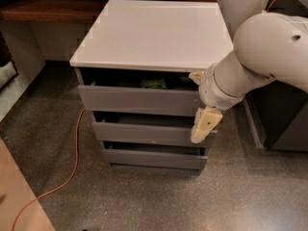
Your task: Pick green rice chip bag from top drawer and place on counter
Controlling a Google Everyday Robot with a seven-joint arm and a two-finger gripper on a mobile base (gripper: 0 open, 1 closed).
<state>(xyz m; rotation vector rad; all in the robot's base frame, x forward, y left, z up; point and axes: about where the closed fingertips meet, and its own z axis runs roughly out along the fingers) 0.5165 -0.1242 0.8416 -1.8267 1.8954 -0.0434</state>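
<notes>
The bag (154,83) lies inside the partly open top drawer (139,100), under the middle of the counter's (151,32) front edge. The gripper (205,122) hangs below the counter's front right corner, against the drawer fronts; it is open.

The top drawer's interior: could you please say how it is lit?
Camera view: the grey top drawer lies in shadow under the glossy white counter, so the green rice chip bag shows dimly; the cream gripper, before its lower right corner, is bright.
</notes>
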